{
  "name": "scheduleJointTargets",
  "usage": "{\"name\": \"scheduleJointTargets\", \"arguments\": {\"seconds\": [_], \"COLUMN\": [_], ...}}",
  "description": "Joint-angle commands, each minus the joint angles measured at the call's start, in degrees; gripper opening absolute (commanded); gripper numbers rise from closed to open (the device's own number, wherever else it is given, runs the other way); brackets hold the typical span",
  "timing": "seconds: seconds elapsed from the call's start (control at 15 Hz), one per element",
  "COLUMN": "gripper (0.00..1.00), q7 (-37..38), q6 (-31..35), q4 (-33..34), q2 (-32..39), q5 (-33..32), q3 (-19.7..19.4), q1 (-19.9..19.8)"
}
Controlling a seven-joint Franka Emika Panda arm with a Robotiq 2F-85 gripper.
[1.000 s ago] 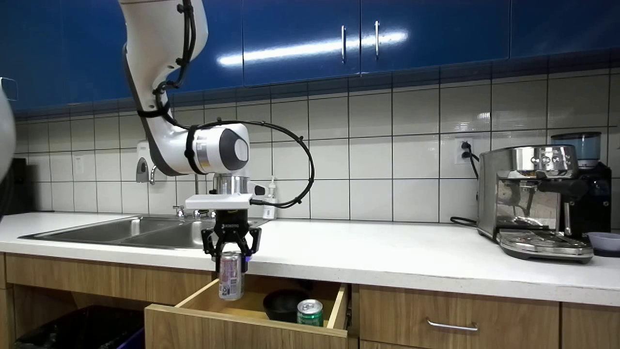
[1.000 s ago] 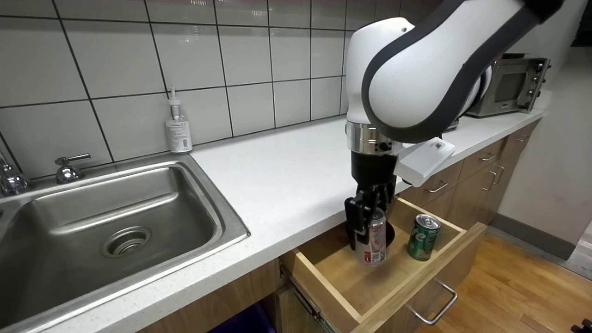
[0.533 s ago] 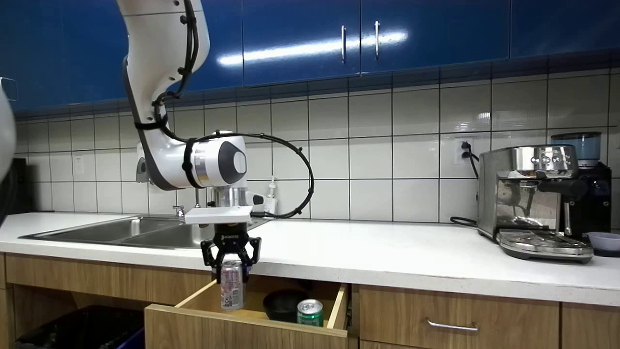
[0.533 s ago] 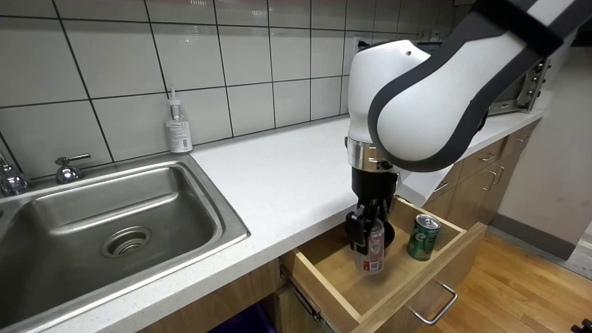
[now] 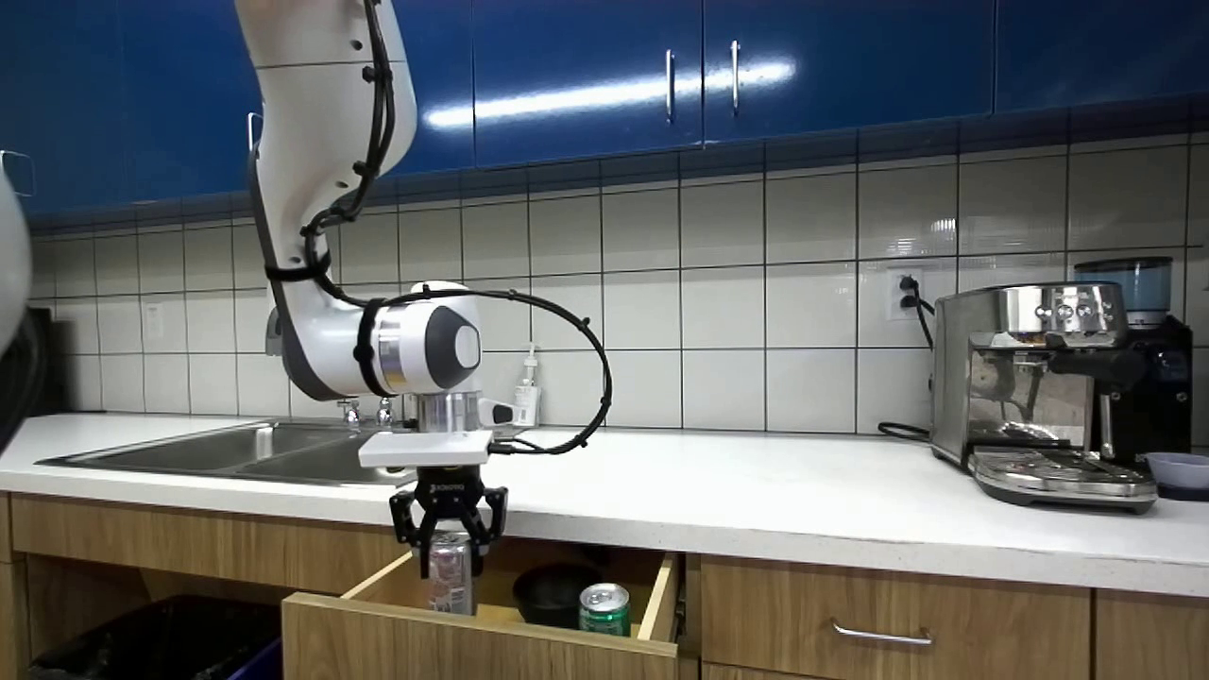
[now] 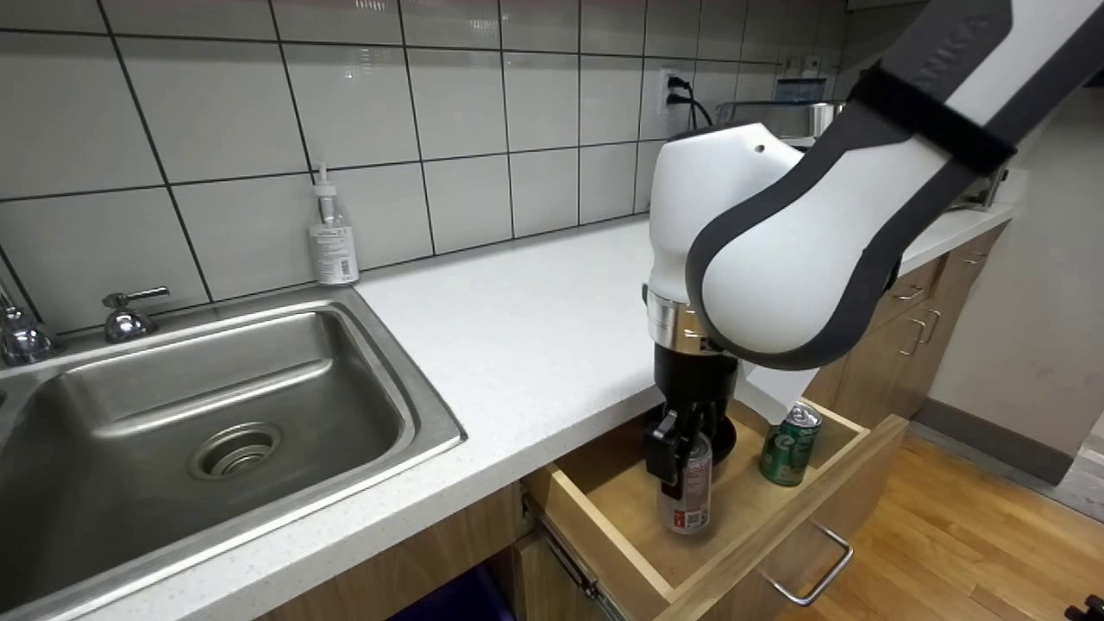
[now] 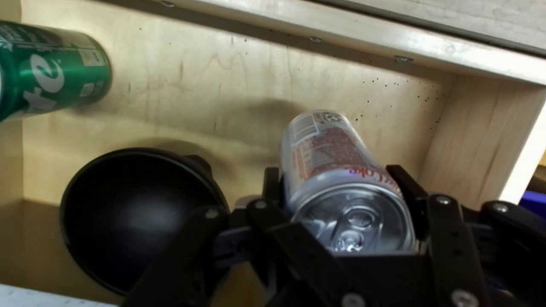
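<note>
At left in both exterior views, steel sink (image 6: pixel 207 388) unchanged. Rightward, your gripper (image 5: pixel 451 570), clamped on silver can (image 6: pixel 695 487), has come down over past second. Silver can, upright, now lower inside open drawer (image 5: pixel 472 652); lowering looks nearly finished. Whether it rests on drawer bottom or hangs just above, you cannot tell. Farther right, dark bowl (image 5: pixel 551 595), then green can (image 5: pixel 604 614), unmoved, both apart from silver can, so neither seems to obstruct your descent.
</note>
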Motion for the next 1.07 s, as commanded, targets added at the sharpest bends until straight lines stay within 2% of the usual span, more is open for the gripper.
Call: {"name": "scheduleJointTargets", "arguments": {"seconds": [0.0,1.0], "gripper": [0.38,0.38], "q7": [-0.2,-0.2], "q6": [2.4,4.2], "q4": [-0.5,0.0], "q2": [0.5,3.3], "q5": [-1.0,-1.8], "q3": [-0.2,-0.6], "q1": [0.2,0.3]}}
